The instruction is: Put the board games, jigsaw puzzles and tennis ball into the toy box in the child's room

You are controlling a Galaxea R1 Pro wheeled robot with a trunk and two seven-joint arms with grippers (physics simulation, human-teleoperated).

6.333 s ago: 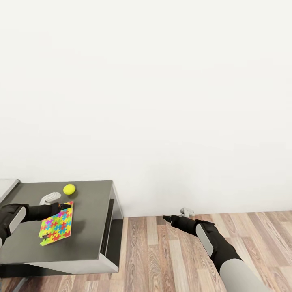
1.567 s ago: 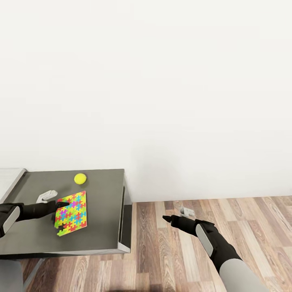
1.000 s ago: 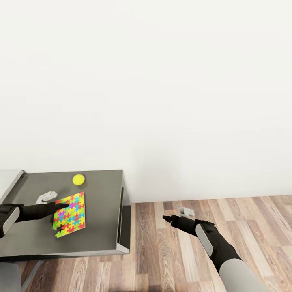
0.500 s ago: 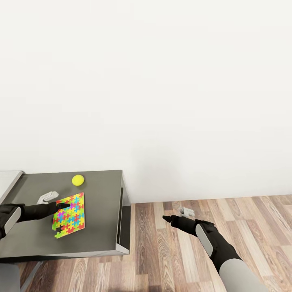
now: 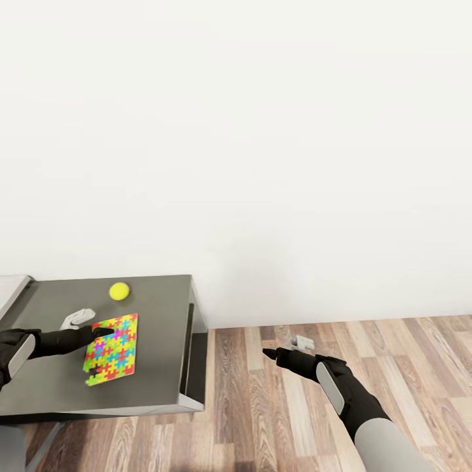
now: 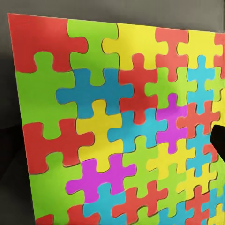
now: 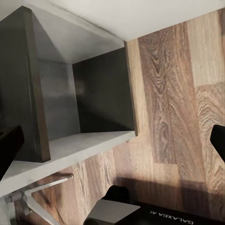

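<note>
Nearest the robot, the right gripper point(image 5: 283, 354) is hanging over the wood-plank floor point(image 5: 393, 367), well apart from the table; its fingers look spread, since the right wrist view catches a dark fingertip at each edge with the table's side panel and floor between them. It has not moved over the last seconds.

Further left, the left gripper point(image 5: 98, 333) is at the far-left corner of the jigsaw puzzle point(image 5: 110, 341). Whether its fingers are clamped on the sheet cannot be told. Since a second ago the puzzle has been sliding and turning slightly on the table point(image 5: 157, 367); it is staying flat, so the grasp does not seem secured yet.

The puzzle is a thin, stiff-looking square sheet of glossy interlocking pieces in red, green, yellow, blue and magenta point(image 6: 112, 122), hard to pick off the smooth dark grey tabletop.

Beyond it, the small matte yellow-green tennis ball point(image 5: 118, 291) is sitting free. At the far left, a light grey corner, probably the toy box point(image 5: 10, 292), is showing.
</note>
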